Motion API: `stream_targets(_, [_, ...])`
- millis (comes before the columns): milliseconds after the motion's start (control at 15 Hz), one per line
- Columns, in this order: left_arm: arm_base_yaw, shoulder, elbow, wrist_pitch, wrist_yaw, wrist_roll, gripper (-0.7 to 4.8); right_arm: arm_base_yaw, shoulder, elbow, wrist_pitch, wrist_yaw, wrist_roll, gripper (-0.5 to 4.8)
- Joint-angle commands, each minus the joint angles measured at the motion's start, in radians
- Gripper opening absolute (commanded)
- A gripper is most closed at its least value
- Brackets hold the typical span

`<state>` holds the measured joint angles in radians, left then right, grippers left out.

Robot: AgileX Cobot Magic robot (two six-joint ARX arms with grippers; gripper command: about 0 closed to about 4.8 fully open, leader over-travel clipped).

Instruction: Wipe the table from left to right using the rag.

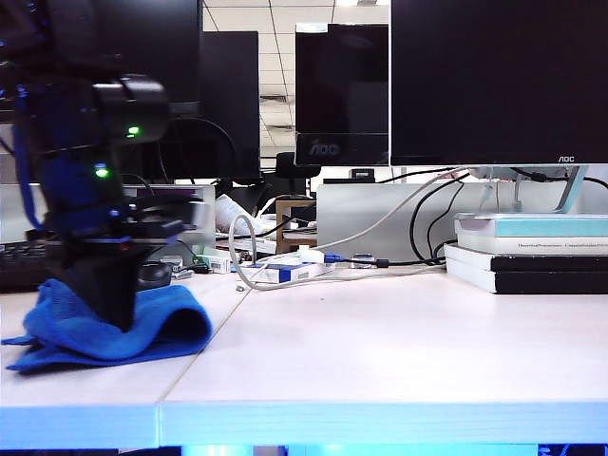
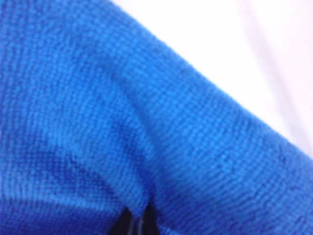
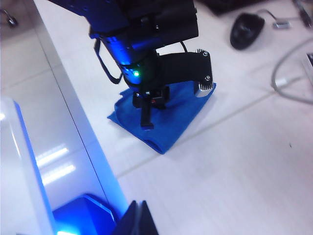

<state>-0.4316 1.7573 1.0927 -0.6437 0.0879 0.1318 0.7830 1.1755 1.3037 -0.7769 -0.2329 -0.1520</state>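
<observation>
The bright blue rag (image 1: 157,328) lies bunched on the left part of the pale table (image 1: 380,351). My left gripper (image 1: 109,306) points down into the rag and is shut on a fold of it. In the left wrist view the rag (image 2: 146,127) fills nearly everything, with the dark fingertips (image 2: 128,224) pinched into it and a corner of table (image 2: 244,44) beyond. The right wrist view shows the rag (image 3: 171,122) under the left gripper (image 3: 145,117). My right gripper (image 3: 137,223) is shut and empty, hovering apart from the rag above the table's front edge (image 3: 78,122); the exterior view does not show it.
A stack of books (image 1: 532,252) sits at the back right under a monitor (image 1: 494,81). White cables (image 1: 285,275) and small boxes lie behind the middle. A black mouse (image 3: 247,29) rests beyond the rag, a keyboard (image 1: 19,266) at far left. A seam (image 1: 204,342) crosses the table.
</observation>
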Motion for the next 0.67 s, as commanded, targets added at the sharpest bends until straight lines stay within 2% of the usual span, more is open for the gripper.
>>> stream_targets(67, [-0.077, 0.046, -0.034, -0.074, 0.092, -0.059, -0.06, -0.003, -0.037, 0.006, -0.044, 0.056, -0.006, -0.04])
stream_targets(200, [-0.092, 0.046, -0.034, -0.054, 0.097, -0.068, -0.06, -0.003, -0.060, 0.006, -0.069, 0.109, -0.006, -0.04])
stream_targets(400, [-0.093, 0.046, -0.034, -0.050, 0.096, -0.073, -0.06, -0.003, -0.079, 0.006, -0.087, 0.109, -0.005, -0.04])
stream_targets(667, [-0.121, 0.050, -0.019, -0.041, 0.092, -0.080, -0.06, -0.003, -0.086, 0.006, -0.126, 0.158, -0.005, -0.04])
